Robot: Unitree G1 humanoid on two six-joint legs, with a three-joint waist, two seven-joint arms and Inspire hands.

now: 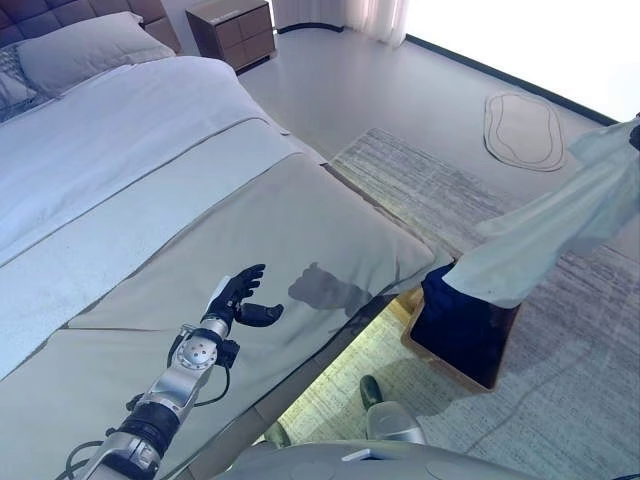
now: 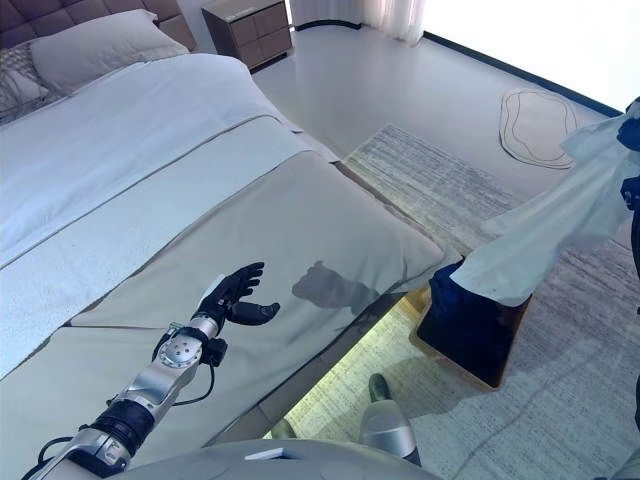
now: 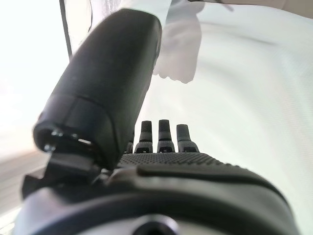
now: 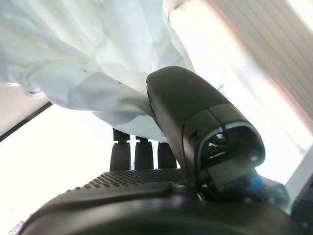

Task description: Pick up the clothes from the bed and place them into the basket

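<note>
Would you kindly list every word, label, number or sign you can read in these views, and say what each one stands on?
None can be read in any view.
Pale garment held in the right hand: no print shows.
Dark basket: plain.
Bed cover and open left hand: no markings.
Nightstand: no label visible.

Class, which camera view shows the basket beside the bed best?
The left eye view: the dark basket stands on the rug, its top partly hidden by the pale garment. The right eye view shows much the same; neither wrist view shows it.
</note>
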